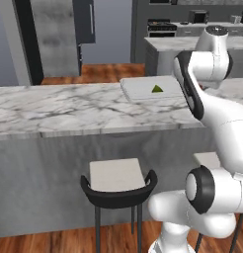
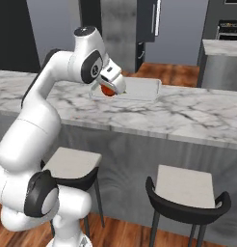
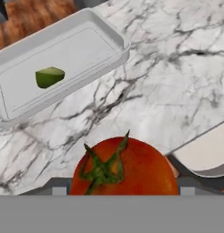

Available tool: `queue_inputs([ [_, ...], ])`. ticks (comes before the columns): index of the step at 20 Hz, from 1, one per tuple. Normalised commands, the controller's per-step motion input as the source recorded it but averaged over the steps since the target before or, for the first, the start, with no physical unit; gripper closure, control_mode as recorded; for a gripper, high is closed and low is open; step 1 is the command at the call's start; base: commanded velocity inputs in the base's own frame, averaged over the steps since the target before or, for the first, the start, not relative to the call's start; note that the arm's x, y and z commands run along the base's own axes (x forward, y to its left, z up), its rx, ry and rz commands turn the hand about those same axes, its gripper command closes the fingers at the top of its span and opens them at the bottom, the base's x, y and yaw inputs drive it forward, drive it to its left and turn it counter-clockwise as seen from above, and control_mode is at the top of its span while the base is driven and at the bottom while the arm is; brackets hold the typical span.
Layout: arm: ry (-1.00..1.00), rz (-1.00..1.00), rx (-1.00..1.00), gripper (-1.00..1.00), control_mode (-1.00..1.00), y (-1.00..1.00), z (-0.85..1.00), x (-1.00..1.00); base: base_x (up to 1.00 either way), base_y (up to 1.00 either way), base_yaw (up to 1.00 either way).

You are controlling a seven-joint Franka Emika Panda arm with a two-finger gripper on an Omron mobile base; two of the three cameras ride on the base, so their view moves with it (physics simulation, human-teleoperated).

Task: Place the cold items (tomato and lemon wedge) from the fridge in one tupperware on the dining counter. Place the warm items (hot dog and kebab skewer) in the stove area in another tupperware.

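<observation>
The hand (image 2: 109, 90) is gripping the tomato (image 3: 124, 167) above the marble desk (image 3: 177, 77); at the frame's upper left, the lemon wedge (image 3: 49, 76) is lying in the tray (image 3: 104, 32).

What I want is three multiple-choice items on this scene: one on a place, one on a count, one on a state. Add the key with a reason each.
1. Where is the lemon wedge?
A. in the tupperware
B. on a stool
C. on the floor

2. How many items lie in the tupperware?
A. none
B. one
C. three

3. What is the state of the tomato?
A. resting on the marble
B. held in the gripper above the dining counter
C. lying in the tupperware

Key: 1 A, the wedge sits on the tray's floor. 2 B, the wedge is alone in it. 3 B, the right base view shows the tomato in the gripper, off the marble.
</observation>
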Motion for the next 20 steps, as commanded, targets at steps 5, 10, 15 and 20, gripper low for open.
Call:
queue_inputs([
  [5, -0.08, 0.16, 0.0, 1.0, -1.0, -0.32, -0.1, 0.32, 0.0, 0.0, 0.0],
  [10, -0.22, 0.07, 0.0, 1.0, -1.0, -0.17, -0.38, 0.35, 0.0, 0.0, 0.0],
  [15, -0.07, 0.05, 0.0, 1.0, -1.0, -0.08, -0.21, 0.57, 0.0, 0.0, 0.0],
  [20, 0.06, 0.05, 0.0, 1.0, -1.0, -0.06, -0.01, 0.72, 0.0, 0.0, 0.0],
])
